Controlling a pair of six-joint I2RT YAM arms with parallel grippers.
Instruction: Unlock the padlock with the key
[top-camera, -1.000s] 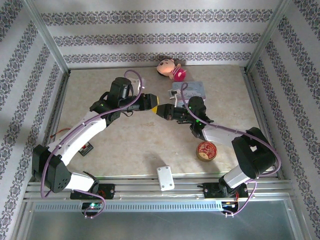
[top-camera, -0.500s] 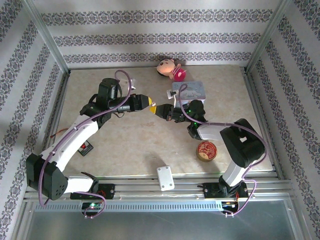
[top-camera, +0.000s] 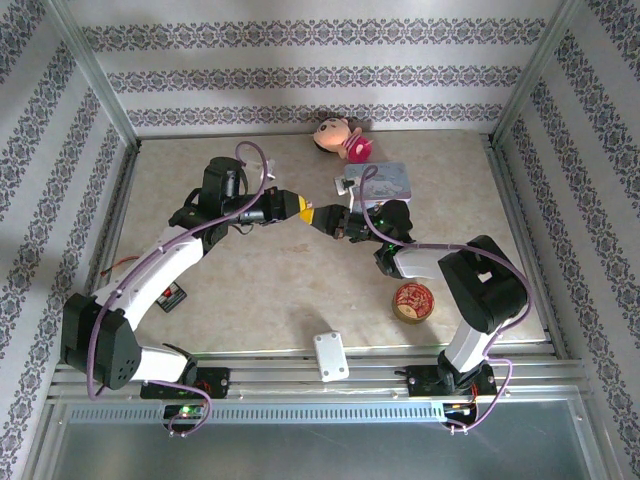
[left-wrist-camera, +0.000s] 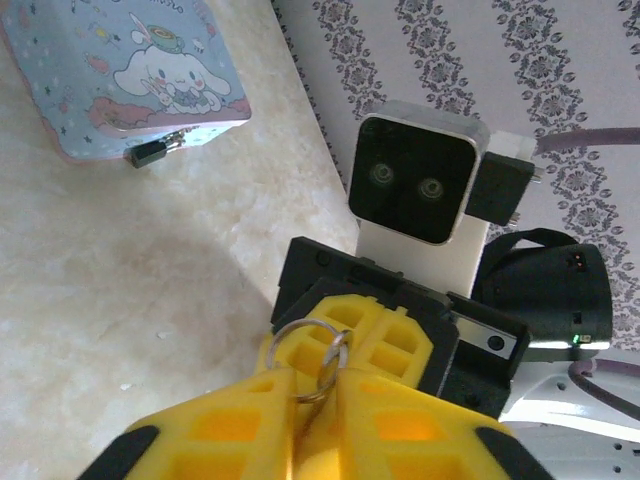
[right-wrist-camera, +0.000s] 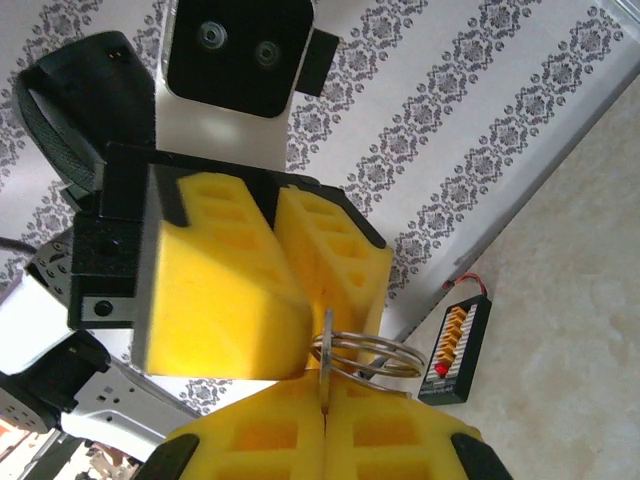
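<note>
Left wrist: padlock (left-wrist-camera: 150, 153) lies well beyond the jaws.

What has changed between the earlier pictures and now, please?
Both arms shifted only slightly, and both end effectors turned a little. The left one is closing onto the key ring, which the right one still pinches. The padlock, pale-blue tin, red tin and doll stayed put.

A pale, marbled beige bench (top-camera: 260, 290) fills mid-frame, enclosed by white walls with purple floral stripes (top-camera: 300, 70) and aluminium corner posts (top-camera: 95, 78), under soft, even light.
</note>
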